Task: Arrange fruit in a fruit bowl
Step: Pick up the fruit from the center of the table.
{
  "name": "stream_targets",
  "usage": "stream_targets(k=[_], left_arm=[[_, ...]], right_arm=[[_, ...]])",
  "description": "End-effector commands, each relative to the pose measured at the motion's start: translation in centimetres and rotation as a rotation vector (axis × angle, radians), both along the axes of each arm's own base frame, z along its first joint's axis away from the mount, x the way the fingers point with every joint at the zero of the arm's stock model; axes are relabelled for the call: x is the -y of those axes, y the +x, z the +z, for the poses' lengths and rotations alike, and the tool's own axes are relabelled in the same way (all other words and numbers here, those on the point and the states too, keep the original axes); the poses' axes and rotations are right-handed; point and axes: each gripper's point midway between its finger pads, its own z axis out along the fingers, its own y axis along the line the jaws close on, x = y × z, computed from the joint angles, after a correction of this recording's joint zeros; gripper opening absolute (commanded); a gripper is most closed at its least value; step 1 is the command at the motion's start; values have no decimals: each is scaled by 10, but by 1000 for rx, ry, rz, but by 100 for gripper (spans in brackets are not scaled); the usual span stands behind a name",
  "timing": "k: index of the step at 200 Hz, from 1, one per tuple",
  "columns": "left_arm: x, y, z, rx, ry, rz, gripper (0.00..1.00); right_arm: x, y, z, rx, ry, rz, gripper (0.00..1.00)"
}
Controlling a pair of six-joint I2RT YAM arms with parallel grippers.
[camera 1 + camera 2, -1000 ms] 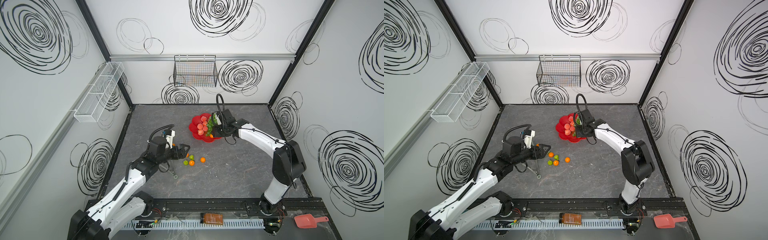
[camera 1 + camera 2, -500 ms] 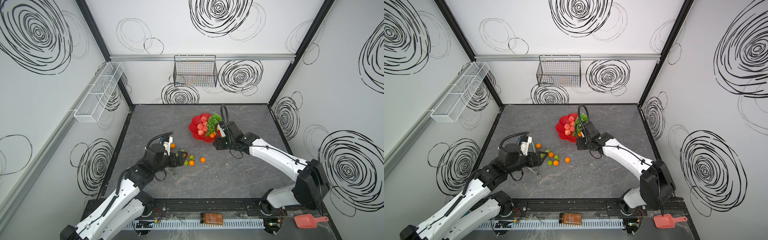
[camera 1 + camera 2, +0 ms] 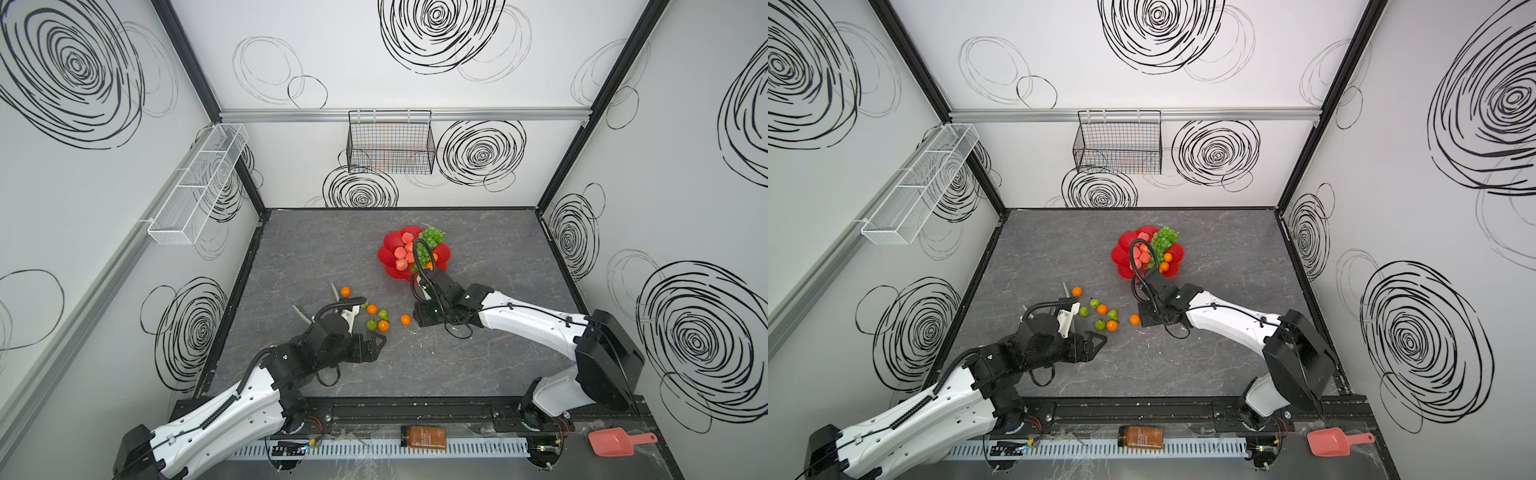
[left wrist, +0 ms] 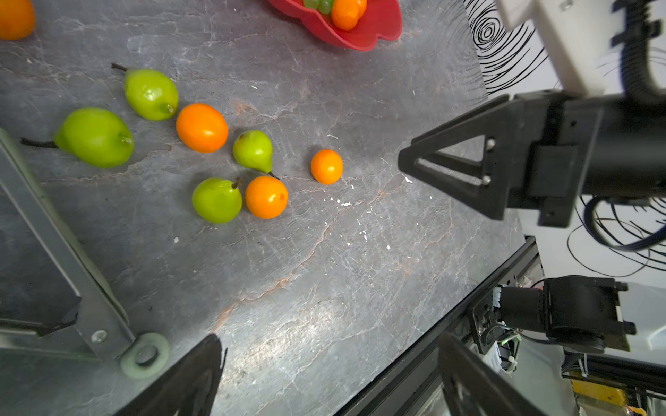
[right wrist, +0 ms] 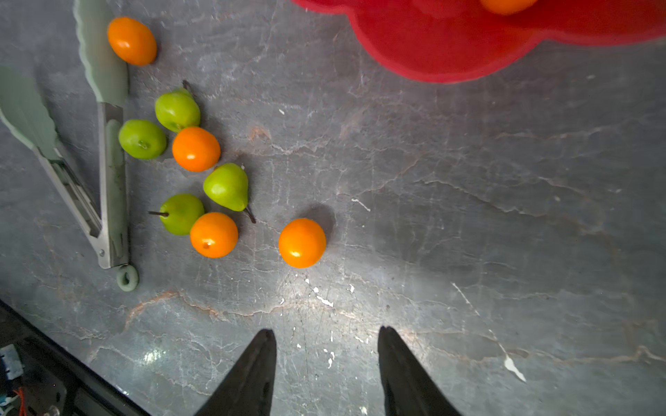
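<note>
Task part done. The fruit bowl (image 3: 385,255) stands toward the back of the table. It holds the grapes (image 3: 432,239), several peaches (image 3: 400,252) and some tangerines (image 3: 1165,267). A cable crosses it, so the exact count is uncertain.

Left on the table are four loose tangerines (image 5: 196,148) and four green fruits (image 5: 227,186), most of them clustered beside a pair of tongs (image 5: 111,187).

The right gripper (image 5: 326,329) hangs spread and empty just short of the lone tangerine (image 5: 302,243). The left gripper (image 4: 328,342) is likewise spread and empty, near the cluster.
</note>
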Motion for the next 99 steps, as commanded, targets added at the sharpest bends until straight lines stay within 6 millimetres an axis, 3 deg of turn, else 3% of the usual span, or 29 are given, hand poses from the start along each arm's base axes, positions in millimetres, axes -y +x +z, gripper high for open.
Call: stream_targets(k=[1,99], left_arm=[[5,9,13,39,-55,25,96],[-20,25,18,34,-90,71,96]], right_arm=[[-15,6,0,21,-12,6,49],[-35,21,-32,-20,-134,39,53]])
